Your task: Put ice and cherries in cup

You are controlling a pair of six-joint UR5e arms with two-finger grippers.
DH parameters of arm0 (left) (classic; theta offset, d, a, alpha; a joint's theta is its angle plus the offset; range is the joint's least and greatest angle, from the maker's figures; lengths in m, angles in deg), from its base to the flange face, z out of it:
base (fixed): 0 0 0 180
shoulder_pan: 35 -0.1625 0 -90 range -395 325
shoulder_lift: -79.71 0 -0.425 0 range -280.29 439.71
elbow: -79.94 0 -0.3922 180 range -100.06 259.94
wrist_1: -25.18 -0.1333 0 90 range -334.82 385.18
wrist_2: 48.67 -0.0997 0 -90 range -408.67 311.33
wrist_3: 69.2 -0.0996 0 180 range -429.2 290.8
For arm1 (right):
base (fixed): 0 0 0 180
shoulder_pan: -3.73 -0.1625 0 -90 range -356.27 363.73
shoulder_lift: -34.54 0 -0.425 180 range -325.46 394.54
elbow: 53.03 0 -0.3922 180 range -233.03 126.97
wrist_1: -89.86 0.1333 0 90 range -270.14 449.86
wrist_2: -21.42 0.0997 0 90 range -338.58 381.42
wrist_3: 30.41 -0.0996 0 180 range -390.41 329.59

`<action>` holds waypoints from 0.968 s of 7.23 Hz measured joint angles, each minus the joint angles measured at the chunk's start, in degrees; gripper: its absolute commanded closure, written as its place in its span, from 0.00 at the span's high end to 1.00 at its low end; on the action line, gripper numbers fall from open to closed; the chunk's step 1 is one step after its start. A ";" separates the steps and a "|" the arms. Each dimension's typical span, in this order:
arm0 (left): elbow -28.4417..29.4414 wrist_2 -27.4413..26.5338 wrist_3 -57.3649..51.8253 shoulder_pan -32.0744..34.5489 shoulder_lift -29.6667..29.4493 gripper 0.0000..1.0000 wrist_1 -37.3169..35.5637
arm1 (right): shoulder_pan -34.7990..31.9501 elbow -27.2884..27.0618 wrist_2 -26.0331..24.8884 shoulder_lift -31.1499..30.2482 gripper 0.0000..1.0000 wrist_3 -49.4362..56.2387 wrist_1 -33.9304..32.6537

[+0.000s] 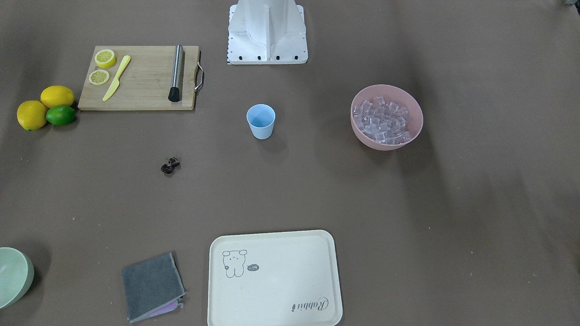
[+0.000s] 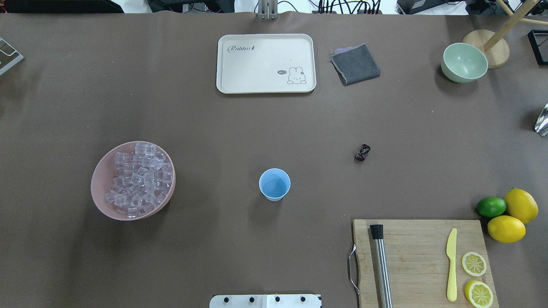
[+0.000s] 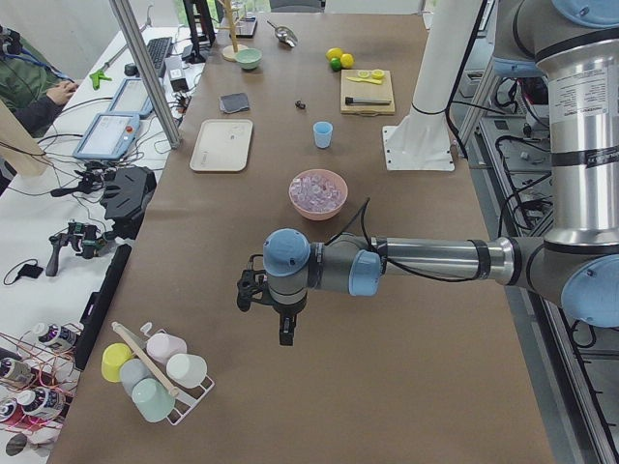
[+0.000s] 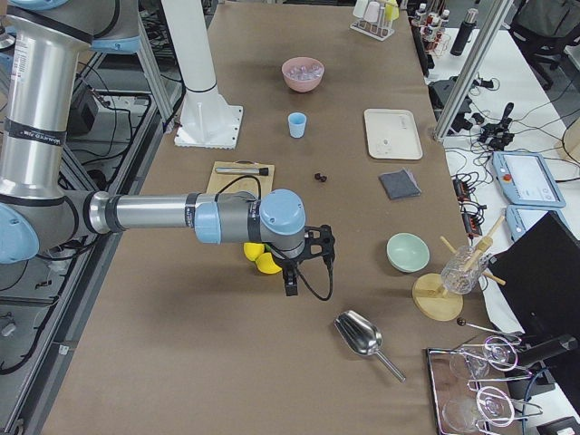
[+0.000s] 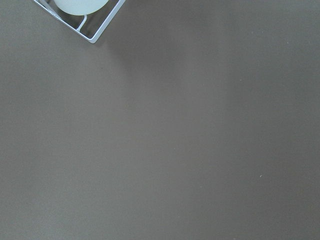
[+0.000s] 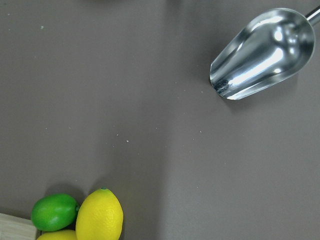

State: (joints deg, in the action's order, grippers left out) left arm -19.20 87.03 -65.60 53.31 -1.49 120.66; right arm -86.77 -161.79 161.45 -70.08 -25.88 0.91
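Note:
The light blue cup (image 2: 274, 184) stands upright and empty at the table's middle. To the robot's left, a heap of clear ice (image 2: 139, 177) fills the pink bowl (image 2: 99, 201). The dark cherries (image 2: 362, 152) lie on the brown table to the cup's far right. My left gripper (image 3: 282, 324) hangs over the table's left end, well away from the bowl. My right gripper (image 4: 292, 283) hovers at the right end, beside the lemons. Neither wrist view shows fingers, so I cannot tell whether either gripper is open or shut.
A cutting board (image 2: 421, 261) carries a yellow knife, lemon slices and a steel muddler. Two lemons and a lime (image 2: 491, 206) lie beside it. A cream tray (image 2: 265, 64), grey cloth (image 2: 355, 64) and green bowl (image 2: 464, 62) line the far edge. A metal scoop (image 6: 260, 52) lies at the right end.

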 measured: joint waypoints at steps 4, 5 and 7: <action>0.15 -0.46 -0.25 0.00 -0.57 0.98 2.45 | -1.92 0.97 0.65 3.83 1.00 -1.58 5.20; 0.52 -0.48 -0.23 0.00 -0.53 0.98 7.69 | -2.24 1.84 0.82 4.31 1.00 -3.11 5.99; 1.36 -0.23 -0.21 0.02 -0.31 0.98 16.50 | -2.37 2.62 0.85 4.16 1.00 -4.21 8.93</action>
State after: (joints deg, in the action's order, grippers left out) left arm -17.84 86.80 -65.80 53.33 -1.80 137.17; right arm -89.14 -159.18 162.31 -65.92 -30.09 9.84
